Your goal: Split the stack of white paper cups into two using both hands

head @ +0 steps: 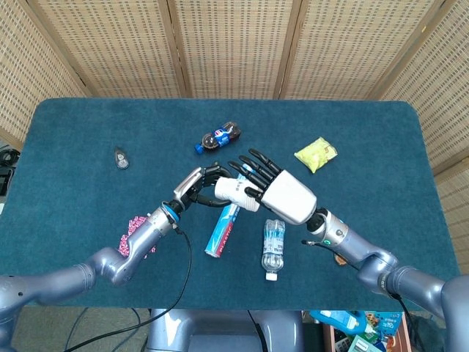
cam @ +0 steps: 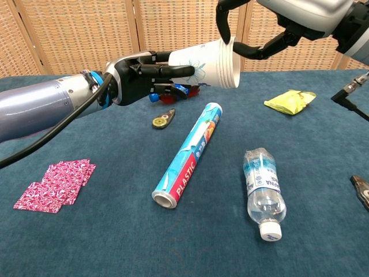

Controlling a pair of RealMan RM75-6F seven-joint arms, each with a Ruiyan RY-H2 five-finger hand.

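Cup stack (cam: pixel 207 63) gripped sideways by left hand (cam: pixel 135 75); right hand (cam: pixel 253 34) fingers pinch rim, palm cropped.

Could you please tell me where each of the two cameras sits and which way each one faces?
Head view: sits high, looking steeply down on the whole blue table; both forearms and hands show.
Chest view: sits low at the near edge, looking obliquely down across the table toward the wicker screens; the left hand and forearm show, the right hand only partly.
Both share the cup stack, plastic-wrap roll and water bottle.
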